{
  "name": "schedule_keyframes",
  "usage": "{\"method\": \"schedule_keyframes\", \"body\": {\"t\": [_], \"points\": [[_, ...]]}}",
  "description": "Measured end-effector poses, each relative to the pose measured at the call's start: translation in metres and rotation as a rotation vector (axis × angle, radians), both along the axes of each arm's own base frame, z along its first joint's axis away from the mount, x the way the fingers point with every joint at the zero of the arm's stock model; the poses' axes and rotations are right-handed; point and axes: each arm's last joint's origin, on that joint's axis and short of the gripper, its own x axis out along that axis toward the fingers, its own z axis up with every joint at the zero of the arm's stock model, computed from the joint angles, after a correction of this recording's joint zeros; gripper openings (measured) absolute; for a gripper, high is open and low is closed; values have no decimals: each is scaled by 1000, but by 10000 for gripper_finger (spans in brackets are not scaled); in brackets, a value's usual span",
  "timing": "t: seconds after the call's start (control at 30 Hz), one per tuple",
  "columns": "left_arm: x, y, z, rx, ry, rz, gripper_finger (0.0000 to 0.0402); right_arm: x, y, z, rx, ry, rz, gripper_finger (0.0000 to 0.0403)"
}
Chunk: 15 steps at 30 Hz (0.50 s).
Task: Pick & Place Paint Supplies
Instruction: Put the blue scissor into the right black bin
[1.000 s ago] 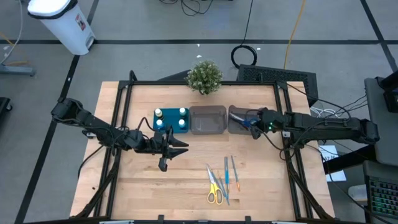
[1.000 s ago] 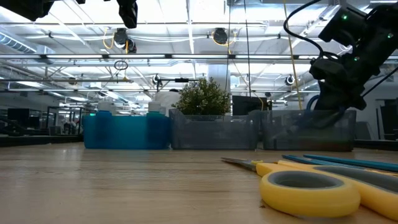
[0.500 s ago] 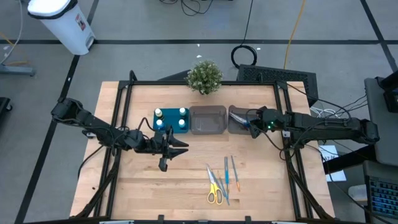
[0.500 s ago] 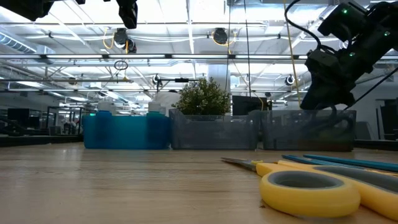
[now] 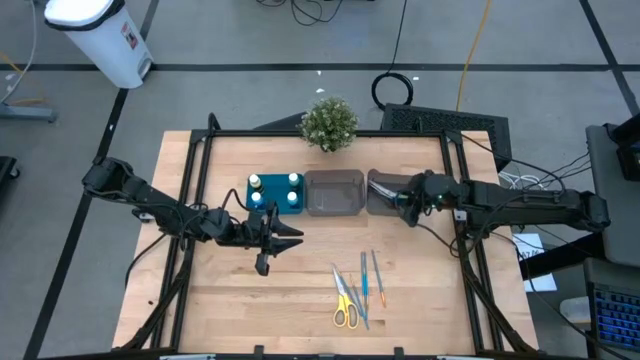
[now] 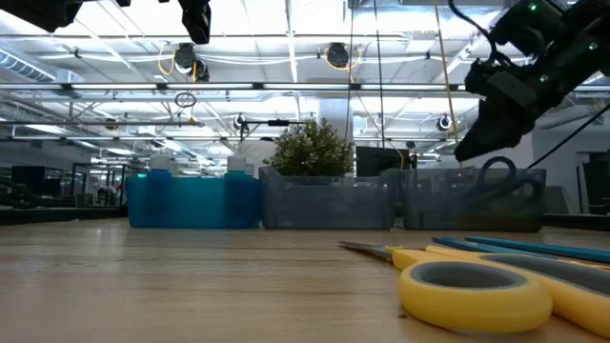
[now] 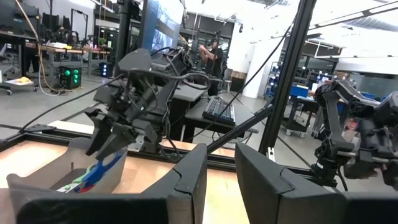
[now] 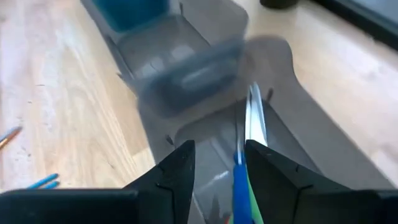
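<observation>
The right gripper (image 8: 217, 168) holds its fingers parted and empty above the right-hand grey bin (image 5: 381, 194). Blue- and green-handled scissors (image 8: 244, 163) lie in that bin beneath the fingers. The left gripper (image 5: 283, 238) hangs over bare table in front of the teal tray (image 5: 273, 194); its fingers stand slightly apart, gripping nothing. Yellow scissors (image 5: 345, 300) and thin sticks (image 5: 375, 277) lie on the table (image 5: 220, 300), near its front edge.

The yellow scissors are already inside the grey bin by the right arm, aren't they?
No. The yellow scissors lie on the bare table, near its front edge, as the high view shows. The scissors in that grey bin under the right gripper have blue and green handles.
</observation>
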Motion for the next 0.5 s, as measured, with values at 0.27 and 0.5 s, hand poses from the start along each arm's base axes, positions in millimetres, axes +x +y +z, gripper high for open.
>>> {"method": "schedule_keyframes", "body": {"t": [0.27,0.5], "points": [[0,0,0,1,3,0,93,2,9,23,-90,17,125,129],[0,0,-1,3,8,0,93,-6,25,20,-98,175,238,63]]}}
